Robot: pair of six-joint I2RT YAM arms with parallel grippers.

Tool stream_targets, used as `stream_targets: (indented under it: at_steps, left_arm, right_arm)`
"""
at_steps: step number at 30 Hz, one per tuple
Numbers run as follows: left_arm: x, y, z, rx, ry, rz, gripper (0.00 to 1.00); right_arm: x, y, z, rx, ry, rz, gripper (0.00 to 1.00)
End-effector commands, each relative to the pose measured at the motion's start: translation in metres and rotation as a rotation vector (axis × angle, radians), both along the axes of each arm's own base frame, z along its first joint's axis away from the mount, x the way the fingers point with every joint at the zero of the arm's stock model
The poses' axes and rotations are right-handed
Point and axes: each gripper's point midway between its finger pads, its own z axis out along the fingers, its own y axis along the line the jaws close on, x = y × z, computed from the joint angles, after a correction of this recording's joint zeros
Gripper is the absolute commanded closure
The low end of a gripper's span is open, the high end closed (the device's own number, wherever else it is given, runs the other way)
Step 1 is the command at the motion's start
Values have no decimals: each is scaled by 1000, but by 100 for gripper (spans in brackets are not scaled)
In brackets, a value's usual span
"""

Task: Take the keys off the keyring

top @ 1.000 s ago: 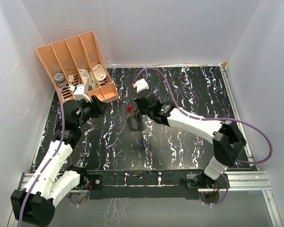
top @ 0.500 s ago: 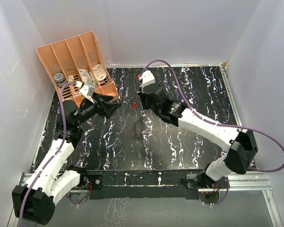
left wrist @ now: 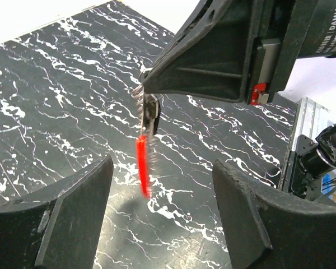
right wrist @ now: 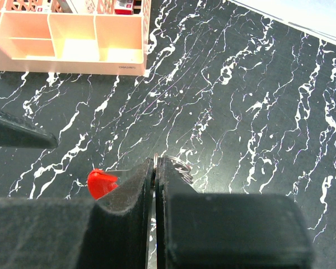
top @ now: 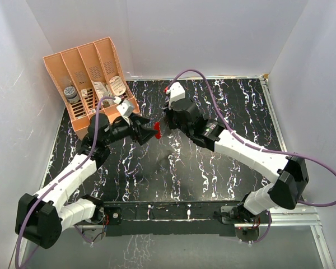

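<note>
Over the last second the left gripper point(top: 150, 132) has swung out from the front of the peach organiser point(top: 73, 61) toward the right gripper point(top: 168, 114), and its jaws have spread wider. They now gape on either side of the hanging keyring point(left wrist: 142, 165), touching nothing. The right arm stretches toward the organiser's near right corner with its jaws pinched fully closed on the thin metal ring, so the red tag and small dark-and-silver key point(left wrist: 151, 112) dangle just off that corner.

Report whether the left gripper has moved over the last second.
Yes: the left gripper has swung rightward, away from the peach plastic organiser, toward the red oval keyring tag.
</note>
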Motion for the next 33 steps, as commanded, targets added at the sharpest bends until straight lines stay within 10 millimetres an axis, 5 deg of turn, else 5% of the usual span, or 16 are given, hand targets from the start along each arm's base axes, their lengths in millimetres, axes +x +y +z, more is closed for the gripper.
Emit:
stream_targets:
  at_steps: [1,13,20,27,33]
  left_arm:
    - [15,-11,18,38,-125,41,31]
    - [38,-42,1,177,-157,124,54]
    - [40,-45,2,190,-170,144,70]
    - [39,-44,2,200,-176,149,99]
    - [49,-28,5,256,-157,245,100]
  right_arm:
    - [-4,5,66,149,-100,11,100]
    - [-19,4,82,198,-107,44,100]
    - [-22,2,85,202,-111,47,100]
    - [-22,1,86,206,-117,42,100]
    - [-22,-8,84,191,-133,17,100]
